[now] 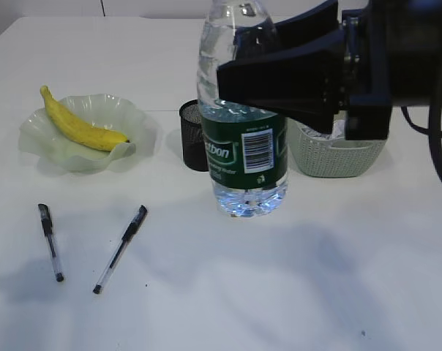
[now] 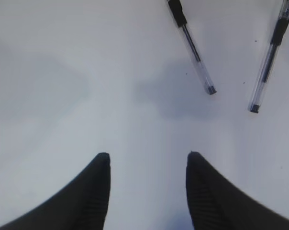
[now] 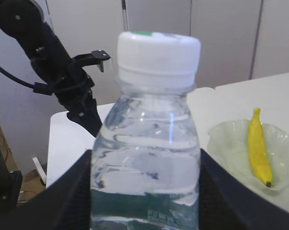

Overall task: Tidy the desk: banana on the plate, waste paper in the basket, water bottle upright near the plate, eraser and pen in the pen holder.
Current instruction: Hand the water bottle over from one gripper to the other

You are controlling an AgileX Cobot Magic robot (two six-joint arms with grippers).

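Observation:
My right gripper (image 1: 232, 77) is shut on the upright water bottle (image 1: 243, 146), gripping its clear upper part above the green label. In the right wrist view (image 3: 144, 191) the fingers press both sides of the bottle (image 3: 149, 143). The banana (image 1: 82, 128) lies on the pale green plate (image 1: 38, 135), left of the bottle. Two pens (image 1: 50, 241) (image 1: 121, 248) lie on the table at front left. My left gripper (image 2: 147, 158) is open and empty above bare table, with both pens (image 2: 192, 45) (image 2: 270, 57) ahead to its right. The black mesh pen holder (image 1: 193, 135) stands behind the bottle. No eraser is in view.
A pale woven basket (image 1: 331, 153) stands at the right behind my right gripper, with something white just showing inside. The left arm (image 3: 63, 81) shows in the right wrist view beyond the bottle. The table top (image 1: 316, 278) is white.

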